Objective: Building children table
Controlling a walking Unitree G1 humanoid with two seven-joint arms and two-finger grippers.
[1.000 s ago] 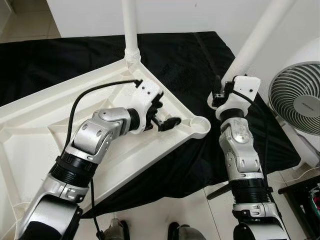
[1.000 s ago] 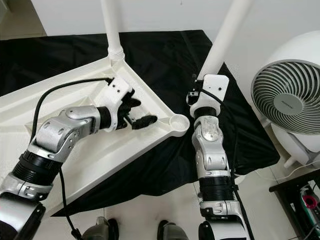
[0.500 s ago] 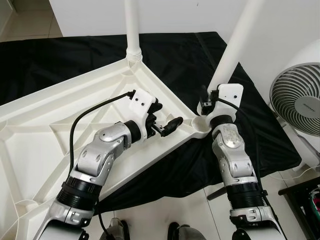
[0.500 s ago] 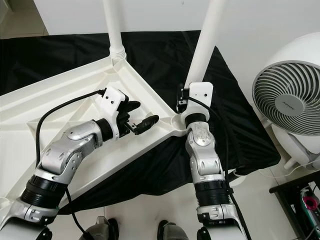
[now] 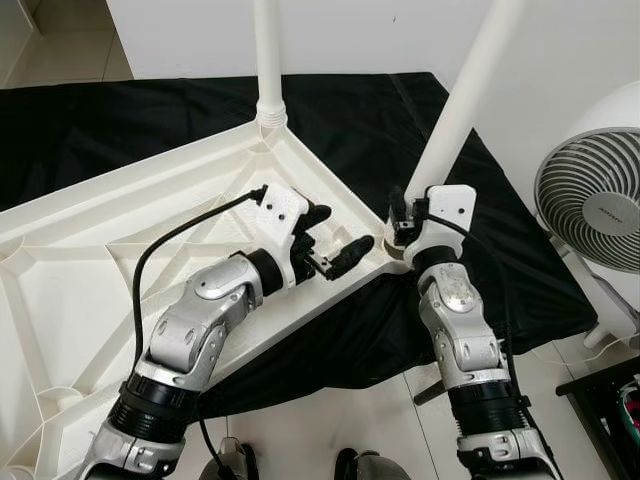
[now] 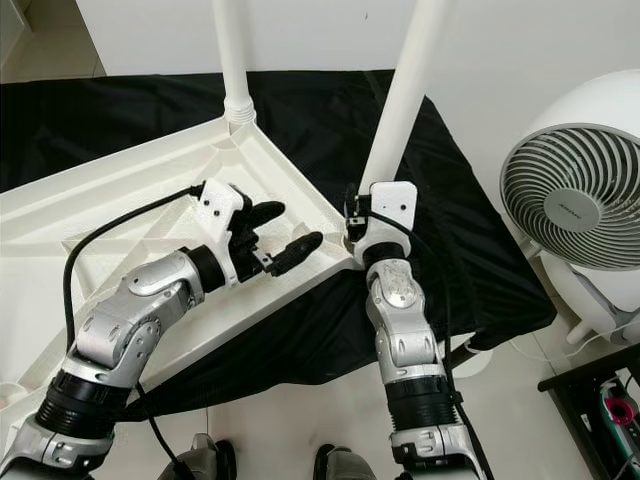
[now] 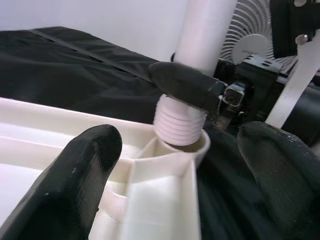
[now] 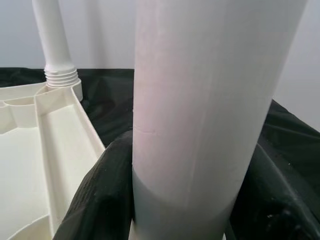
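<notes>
While the white plastic children's tabletop [image 5: 120, 260] lies upside down on a black cloth [image 5: 380, 110] spread over a table, its ribbed underside faces up. One round white plastic leg [image 5: 266, 50] stands upright in the far corner socket. A second white tubular leg [image 5: 465, 95] leans slightly over the near right corner socket [image 7: 192, 145], held by the right gripper [image 8: 175, 200]. From the head views this gripper's white wrist housing sits just in front of the leg's lower end, so the fingers themselves are mostly hidden there. The right wrist view fills that gap: both black fingers [image 8: 100, 195] press against either side of the leg, clamped on it, with the first leg's threaded collar [image 8: 61, 77] visible in the background.

The left gripper [image 5: 325, 245] hovers over the tabletop's inner rim, just beside the same corner, its two fingers spread wide and holding nothing. The left wrist view looks between those fingers and shows what the head views cannot: the second leg's ribbed threaded end [image 7: 179, 125] is set into the mouth of the socket, several thread rings exposed above the rim, with one right finger lying across the leg just above them.

A white round fan [image 6: 575, 205] stands on the floor to the right, beside the cloth.
</notes>
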